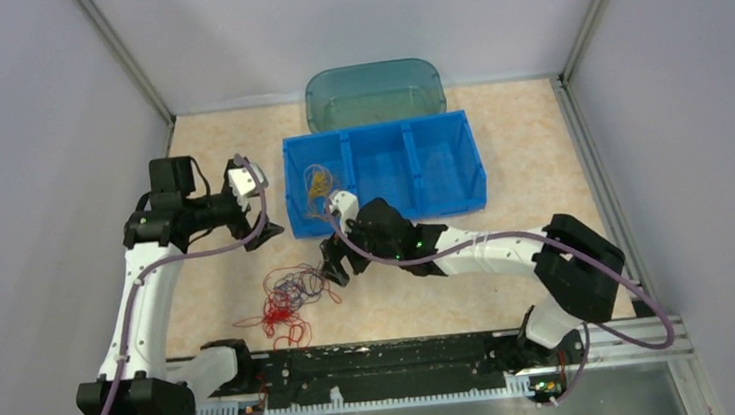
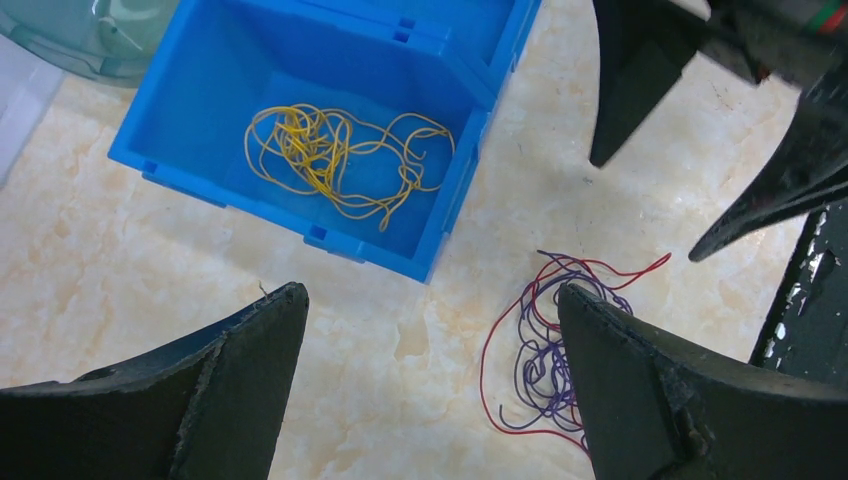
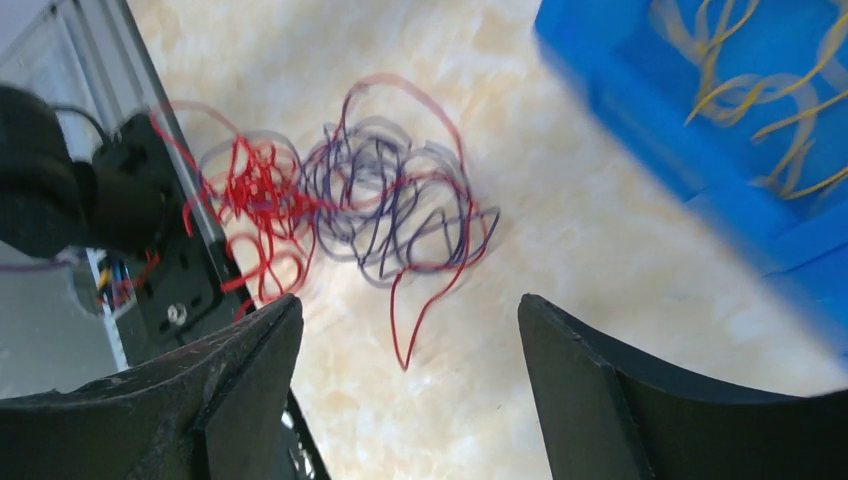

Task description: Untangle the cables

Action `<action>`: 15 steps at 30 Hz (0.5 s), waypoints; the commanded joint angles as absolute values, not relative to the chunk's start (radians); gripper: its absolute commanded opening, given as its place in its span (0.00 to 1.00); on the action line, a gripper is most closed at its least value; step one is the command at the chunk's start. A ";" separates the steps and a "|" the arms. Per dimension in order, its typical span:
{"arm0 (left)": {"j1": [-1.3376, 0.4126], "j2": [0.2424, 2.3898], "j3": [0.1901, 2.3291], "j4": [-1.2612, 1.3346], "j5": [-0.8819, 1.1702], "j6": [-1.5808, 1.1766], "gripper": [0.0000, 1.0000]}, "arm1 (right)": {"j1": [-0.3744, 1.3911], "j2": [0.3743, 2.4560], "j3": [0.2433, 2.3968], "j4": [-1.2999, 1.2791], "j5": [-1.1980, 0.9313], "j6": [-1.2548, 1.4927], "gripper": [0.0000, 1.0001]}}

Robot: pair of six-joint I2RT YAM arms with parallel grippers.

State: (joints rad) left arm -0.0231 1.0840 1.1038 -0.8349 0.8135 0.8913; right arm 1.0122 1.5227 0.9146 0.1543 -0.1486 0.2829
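Nearest the arm bases, the red and purple cables (image 1: 286, 300) lie knotted together on the tabletop (image 1: 403, 310). Just beside them hovers the right gripper (image 3: 408, 305), jaws apart and empty. Further left, the left gripper (image 2: 430, 292) stands wide open too. Beyond, the yellow cable (image 1: 318, 184) sits in the left compartment of the blue bin (image 1: 444, 206). Yellow looks sorted, so the next move is pinching one colour free. Blur in the right wrist view perhaps hides where strands cross.
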 commanded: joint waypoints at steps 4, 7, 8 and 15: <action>-0.016 1.077 1.170 -0.842 0.866 0.898 1.00 | 1.079 1.664 0.946 0.183 -0.225 0.317 0.78; -0.017 1.082 1.180 -0.845 0.870 0.892 1.00 | 1.101 1.749 1.010 0.109 -0.199 0.300 0.71; -0.016 1.081 1.181 -0.843 0.871 0.892 1.00 | 1.104 1.771 1.025 0.087 -0.185 0.301 0.70; -0.017 1.086 1.209 -0.843 0.869 0.885 1.00 | 1.107 1.841 1.065 0.048 -0.138 0.320 0.36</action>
State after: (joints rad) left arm -0.0219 1.0840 1.1641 -0.8383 0.8360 0.8848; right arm 1.1000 1.8301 1.0031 0.0616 -0.1860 0.3092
